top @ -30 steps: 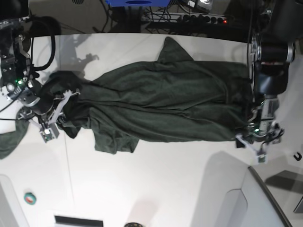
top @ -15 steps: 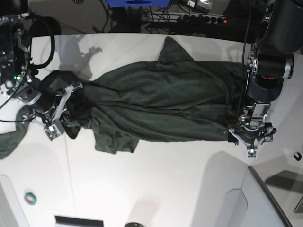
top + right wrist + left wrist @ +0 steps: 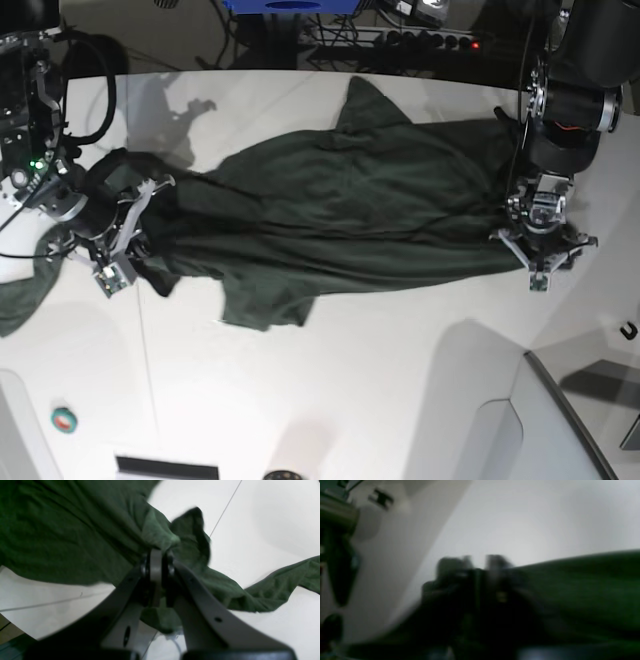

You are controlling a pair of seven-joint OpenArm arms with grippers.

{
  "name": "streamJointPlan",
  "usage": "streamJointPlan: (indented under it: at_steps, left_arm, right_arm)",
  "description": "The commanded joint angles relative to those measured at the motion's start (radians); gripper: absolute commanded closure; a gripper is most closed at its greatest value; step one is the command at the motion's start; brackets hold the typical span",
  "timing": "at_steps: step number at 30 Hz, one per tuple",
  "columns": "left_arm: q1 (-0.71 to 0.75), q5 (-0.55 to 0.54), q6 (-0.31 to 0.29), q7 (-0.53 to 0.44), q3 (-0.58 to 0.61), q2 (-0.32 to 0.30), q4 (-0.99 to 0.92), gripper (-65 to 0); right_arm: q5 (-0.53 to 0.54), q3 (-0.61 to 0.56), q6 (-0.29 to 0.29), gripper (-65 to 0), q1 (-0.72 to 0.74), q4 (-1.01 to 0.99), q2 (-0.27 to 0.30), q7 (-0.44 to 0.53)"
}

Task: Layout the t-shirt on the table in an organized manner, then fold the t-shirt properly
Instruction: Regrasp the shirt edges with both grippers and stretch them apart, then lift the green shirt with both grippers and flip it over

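Observation:
The dark green t-shirt [image 3: 340,220] lies stretched lengthwise across the white table [image 3: 350,380], rumpled, with one flap hanging toward the front. At its left end my right gripper [image 3: 135,225] is shut on a bunched fold; the right wrist view shows cloth [image 3: 62,530] pinched between the closed fingertips of that gripper [image 3: 156,555]. My left gripper [image 3: 535,250] stands at the shirt's right edge, closing on the fabric there. The left wrist view is blurred: dark fingers [image 3: 450,565] meet green cloth [image 3: 582,585] lying on the tabletop.
A grey angled panel [image 3: 520,420] covers the table's front right corner. A small green and red roll [image 3: 64,420] lies front left, a black hook [image 3: 628,330] far right. Cables and a power strip [image 3: 420,40] run behind the far edge.
My left gripper has nearly closed at the shirt's right edge and moved toward the far side. The shirt has shifted right with it. The right gripper has barely moved.

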Motion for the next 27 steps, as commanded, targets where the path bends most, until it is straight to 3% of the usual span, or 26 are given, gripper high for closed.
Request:
streamJointPlan:
  at_steps: [1, 11, 14, 18, 21, 27]
  left_arm:
    - [0.039, -0.027, -0.066, 0.212, 0.002, -0.005, -0.039, 0.0]
    - [0.053, -0.028, -0.066, 0.22, 0.0, -0.008, 0.066, 0.0]
    - [0.07, -0.028, -0.066, 0.309, -0.014, -0.034, 0.191, 0.0]
    - [0.136, -0.023, -0.066, 0.438, -0.149, -0.037, 0.466, 0.0]
    - [0.174, -0.025, -0.066, 0.541, -0.227, -0.025, 0.692, 0.0]
    - [0.145, -0.025, -0.066, 0.68, -0.273, 0.016, 0.994, 0.0]
  right_arm:
    - [0.006, 0.01, 0.008, -0.2, 0.011, 0.014, 0.011, 0.024]
    - [0.006, 0.011, 0.002, -0.2, 0.028, -0.055, 0.011, 0.029]
    - [0.006, 0.027, 0.005, -0.2, 0.032, -0.049, 0.014, 0.029]
    - [0.004, 0.019, 0.008, -0.2, 0.057, -0.052, 0.017, 0.022]
    - [0.004, 0.021, 0.006, -0.2, 0.072, -0.052, 0.011, 0.024]
    - [0.004, 0.025, 0.005, -0.2, 0.189, -0.055, 0.002, 0.018]
